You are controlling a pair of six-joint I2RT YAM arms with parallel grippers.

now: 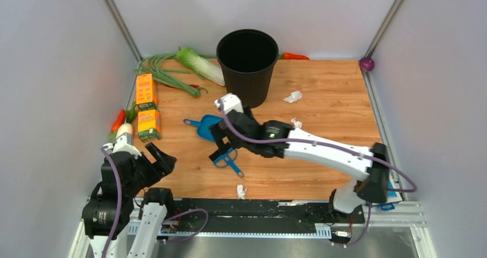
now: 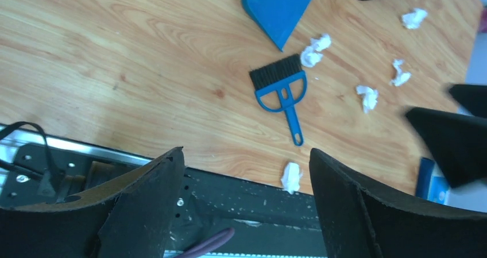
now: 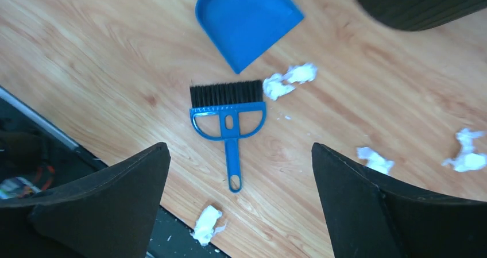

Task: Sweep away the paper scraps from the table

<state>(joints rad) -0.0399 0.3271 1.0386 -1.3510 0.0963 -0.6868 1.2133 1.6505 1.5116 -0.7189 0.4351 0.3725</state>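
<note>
Several crumpled white paper scraps lie on the wood table: one by the bin, one beside my right arm, and one at the near edge. In the right wrist view, a scrap pair lies beside the bristles of a blue hand brush, which lies flat below a blue dustpan. My right gripper hovers open above the brush handle, holding nothing. My left gripper stands open and empty at the near left, and its wrist view shows the edge scrap.
A black bin stands at the back centre. Green beans, a cabbage, two orange cartons, a carrot, a red chilli and a purple ball line the left and back. A black rail runs along the near edge.
</note>
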